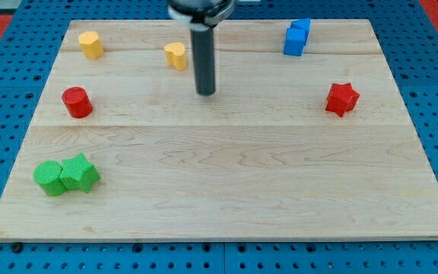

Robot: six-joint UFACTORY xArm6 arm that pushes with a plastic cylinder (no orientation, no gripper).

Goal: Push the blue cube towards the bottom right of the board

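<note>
The blue cube (296, 37) stands near the view's top edge of the wooden board (226, 190), right of centre; it looks like two joined blue blocks. My tip (206, 93) rests on the board at the upper centre, well to the left of and slightly below the blue cube, with open board between them. The tip touches no block. The yellow heart (176, 55) lies just up and left of the rod.
A yellow cylinder-like block (90, 45) sits at the top left. A red cylinder (77, 102) is at the left. A red star (341, 99) is at the right. Two green blocks (67, 176) touch each other at the bottom left.
</note>
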